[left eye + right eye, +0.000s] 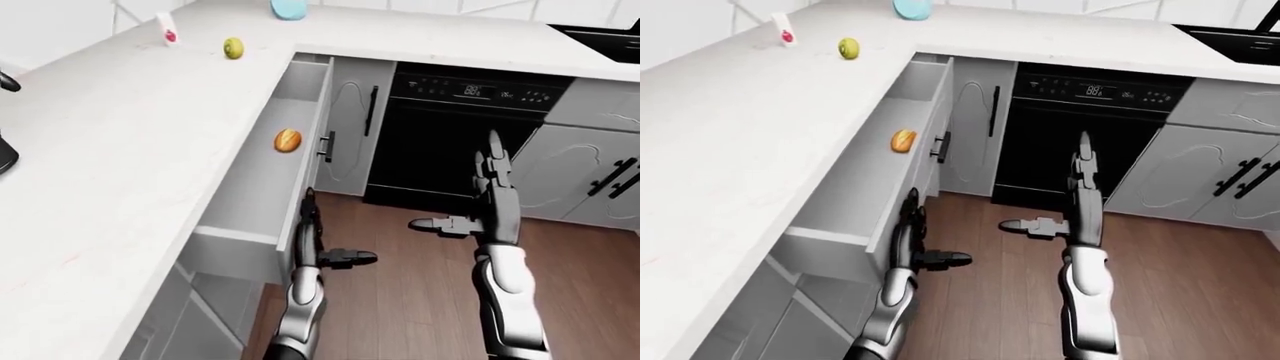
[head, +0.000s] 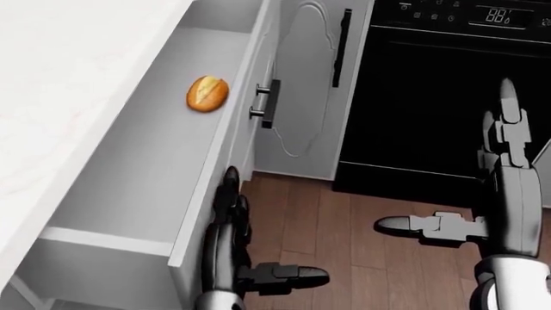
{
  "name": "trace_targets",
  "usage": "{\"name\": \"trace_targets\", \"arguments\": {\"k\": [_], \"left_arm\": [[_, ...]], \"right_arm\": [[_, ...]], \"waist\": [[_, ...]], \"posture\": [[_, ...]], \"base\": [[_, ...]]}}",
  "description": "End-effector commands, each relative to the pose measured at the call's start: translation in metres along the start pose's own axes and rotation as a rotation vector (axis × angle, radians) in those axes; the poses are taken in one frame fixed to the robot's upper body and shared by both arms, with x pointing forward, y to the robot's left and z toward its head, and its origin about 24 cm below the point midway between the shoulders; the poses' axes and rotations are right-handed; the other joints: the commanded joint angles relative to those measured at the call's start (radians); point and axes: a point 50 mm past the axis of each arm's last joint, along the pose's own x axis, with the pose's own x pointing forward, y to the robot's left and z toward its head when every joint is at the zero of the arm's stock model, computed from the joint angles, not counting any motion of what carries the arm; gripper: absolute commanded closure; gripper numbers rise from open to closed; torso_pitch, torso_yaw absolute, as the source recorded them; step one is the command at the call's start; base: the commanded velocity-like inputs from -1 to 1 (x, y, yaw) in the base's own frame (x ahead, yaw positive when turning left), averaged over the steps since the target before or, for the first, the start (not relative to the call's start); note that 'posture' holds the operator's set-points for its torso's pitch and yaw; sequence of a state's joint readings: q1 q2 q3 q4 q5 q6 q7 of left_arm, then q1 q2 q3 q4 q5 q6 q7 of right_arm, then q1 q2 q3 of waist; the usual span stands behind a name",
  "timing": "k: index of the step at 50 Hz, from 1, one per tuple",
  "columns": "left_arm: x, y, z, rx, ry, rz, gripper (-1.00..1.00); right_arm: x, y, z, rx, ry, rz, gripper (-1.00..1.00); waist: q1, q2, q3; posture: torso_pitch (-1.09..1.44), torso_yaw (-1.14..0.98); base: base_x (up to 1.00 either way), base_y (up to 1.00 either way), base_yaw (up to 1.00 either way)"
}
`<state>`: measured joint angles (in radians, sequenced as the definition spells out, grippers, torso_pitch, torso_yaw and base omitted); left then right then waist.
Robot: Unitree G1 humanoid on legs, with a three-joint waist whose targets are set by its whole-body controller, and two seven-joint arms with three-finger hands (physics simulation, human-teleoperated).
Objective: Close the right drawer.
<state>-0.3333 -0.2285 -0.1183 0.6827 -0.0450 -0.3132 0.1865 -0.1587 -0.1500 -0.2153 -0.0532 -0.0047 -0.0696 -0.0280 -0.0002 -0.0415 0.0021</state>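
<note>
The drawer (image 1: 262, 187) stands pulled far out from under the white counter (image 1: 120, 165), with a black handle (image 1: 326, 146) on its front panel. A bread roll (image 1: 288, 140) lies inside it, also seen in the head view (image 2: 207, 93). My left hand (image 1: 330, 232) is open. Its fingers (image 2: 230, 194) point up alongside the outer face of the drawer front, below the handle, and its thumb sticks out to the right. My right hand (image 1: 465, 187) is open and empty, held in the air before the oven, apart from the drawer.
A black oven (image 1: 450, 142) stands right of the drawer, past a grey cabinet door (image 1: 350, 127). More grey doors (image 1: 590, 172) are at the right. A green fruit (image 1: 233, 48), a small carton (image 1: 166, 30) and a blue dish (image 1: 288, 7) sit on the counter. Wood floor (image 1: 400, 300) lies below.
</note>
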Motion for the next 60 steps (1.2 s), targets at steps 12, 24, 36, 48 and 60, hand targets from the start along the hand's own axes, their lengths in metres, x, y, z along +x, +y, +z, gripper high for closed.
{"name": "trace_targets", "arguments": {"k": [12,24,36,48,60], "left_arm": [[0.000,0.009,0.023,-0.038,-0.117,0.061,-1.00],[-0.004,0.016,0.025,-0.040,-0.127,0.108,-1.00],[-0.008,0.032,0.031,-0.050,-0.149,0.166,-1.00],[-0.015,0.046,0.027,-0.045,-0.141,0.202,-1.00],[-0.021,0.056,0.027,-0.047,-0.144,0.240,-1.00]], "right_arm": [[0.005,-0.001,0.016,-0.006,-0.091,-0.006,-1.00],[0.005,-0.001,0.015,-0.007,-0.089,-0.007,-1.00],[0.004,0.000,0.016,-0.006,-0.090,-0.005,-1.00],[0.005,0.001,0.014,-0.010,-0.087,-0.002,-1.00],[0.004,0.001,0.013,-0.012,-0.087,-0.001,-1.00]], "waist": [[-0.001,-0.002,-0.021],[-0.002,-0.003,-0.018],[-0.003,-0.005,-0.014],[-0.007,-0.005,-0.014],[-0.011,-0.005,-0.011]], "posture": [[0.00,0.00],[0.00,0.00],[0.00,0.00],[0.00,0.00],[0.00,0.00]], "base": [[0.00,0.00,0.00],[0.00,0.00,0.00],[0.00,0.00,0.00],[0.00,0.00,0.00],[0.00,0.00,0.00]]}}
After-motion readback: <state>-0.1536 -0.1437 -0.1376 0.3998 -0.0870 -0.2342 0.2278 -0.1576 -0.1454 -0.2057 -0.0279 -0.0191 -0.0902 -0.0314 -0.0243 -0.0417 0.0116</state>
